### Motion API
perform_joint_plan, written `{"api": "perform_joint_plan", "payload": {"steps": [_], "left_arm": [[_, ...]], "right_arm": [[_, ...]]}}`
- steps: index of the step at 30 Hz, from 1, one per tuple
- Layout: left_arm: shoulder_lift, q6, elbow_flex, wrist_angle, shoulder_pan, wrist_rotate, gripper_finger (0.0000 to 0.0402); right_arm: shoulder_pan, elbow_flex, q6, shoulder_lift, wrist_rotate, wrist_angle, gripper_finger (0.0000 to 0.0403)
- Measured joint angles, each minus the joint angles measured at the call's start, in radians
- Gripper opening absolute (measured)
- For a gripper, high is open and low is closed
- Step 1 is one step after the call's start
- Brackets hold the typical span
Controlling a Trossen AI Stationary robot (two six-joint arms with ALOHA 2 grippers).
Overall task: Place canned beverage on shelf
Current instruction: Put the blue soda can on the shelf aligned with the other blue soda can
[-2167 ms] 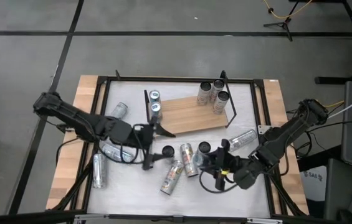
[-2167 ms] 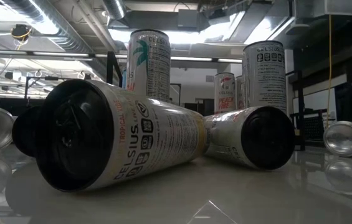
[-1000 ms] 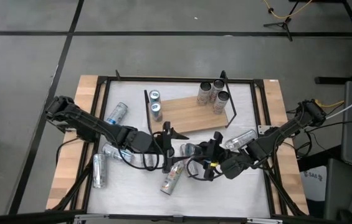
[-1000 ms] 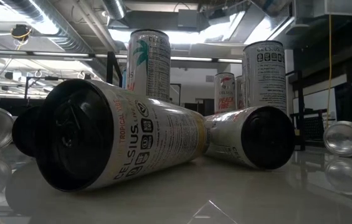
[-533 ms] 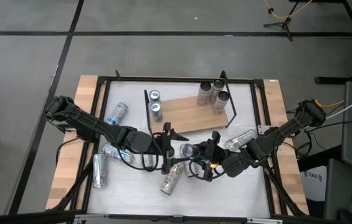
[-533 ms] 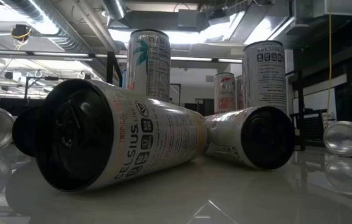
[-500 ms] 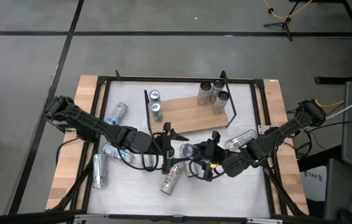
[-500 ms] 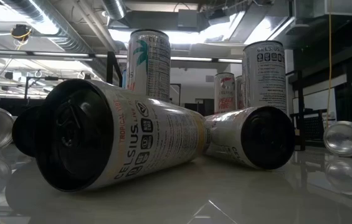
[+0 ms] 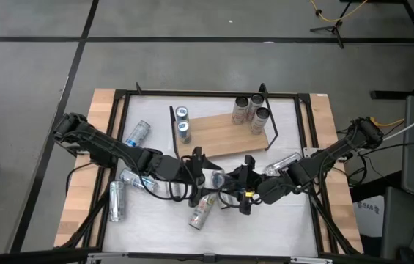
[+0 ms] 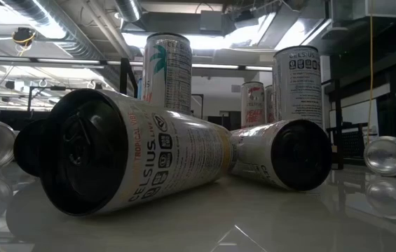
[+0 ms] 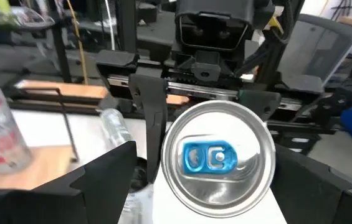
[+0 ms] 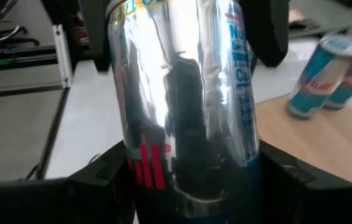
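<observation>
A silver and blue canned beverage (image 9: pixel 217 178) is up over the table's middle, tilted, between my two grippers. My right gripper (image 9: pixel 237 180) is shut on its bottom end (image 12: pixel 191 186). My left gripper (image 9: pixel 201 174) faces it from the left, open. Its fingers stand on either side of the can's top end (image 11: pixel 218 155), with a gap showing on one side. The shelf (image 9: pixel 221 136), a light wooden board with black wire ends, lies behind them. Two cans (image 9: pixel 182 121) stand at its left end and three (image 9: pixel 250 111) at its right end. My right gripper pinches the can's side wall near its bottom rim (image 12: pixel 163 180) between its two fingers (image 12: pixel 101 180), coming from the table's right and slanting a little downward. The can is lifted clear of the table. It reaches away from the fingers, its blue-tabbed top (image 11: pixel 216 158) toward the left arm.
Loose cans lie on the white tabletop: one (image 9: pixel 202 209) just in front of the grippers, three (image 9: pixel 115 199) (image 9: pixel 139 133) at the left, one (image 9: pixel 285 163) at the right. The low view shows lying cans (image 10: pixel 134 150) close up and no gripper. A black frame (image 9: pixel 122 99) rims the table.
Both grippers have stayed over the table's middle around the can. My right gripper has swung a little toward the left one, and the can has shifted slightly with it. Neither gripper's finger gap has visibly changed.
</observation>
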Motion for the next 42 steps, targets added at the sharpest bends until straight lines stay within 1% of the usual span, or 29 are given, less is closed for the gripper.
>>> {"api": "perform_joint_plan", "payload": {"steps": [6,10,14,19,23,25,34,39,42], "left_arm": [[0.0,-0.132,0.0,-0.055,0.0,0.041,0.033],[0.0,-0.179,0.0,-0.076,0.0,0.055,0.033],[0.0,-0.187,0.0,-0.071,0.0,0.056,0.033],[0.005,-0.234,0.0,-0.06,0.0,0.057,0.033],[0.026,-0.238,0.0,-0.007,0.0,0.11,0.033],[0.039,-0.239,0.0,0.014,0.0,0.114,0.033],[0.096,-0.238,0.0,0.03,0.004,0.098,0.033],[0.114,-0.28,0.0,0.035,0.008,0.105,0.033],[0.114,-0.285,0.0,0.04,0.009,0.103,0.033]], "right_arm": [[0.001,0.0,0.063,0.0,-0.039,-0.06,0.0229],[0.001,0.0,0.1,0.0,-0.062,-0.076,0.0229],[0.001,0.0,0.132,0.0,-0.088,-0.085,0.0229],[0.001,0.0,0.175,0.0,-0.105,-0.085,0.0229],[-0.005,0.0,0.208,0.0,-0.114,-0.102,0.0229],[-0.005,0.0,0.228,0.0,-0.128,-0.112,0.0229],[-0.011,0.0,0.232,0.003,-0.193,-0.118,0.0229],[-0.011,0.0,0.235,0.003,-0.22,-0.135,0.0229],[-0.011,0.0,0.268,0.004,-0.24,-0.16,0.0229]]}}
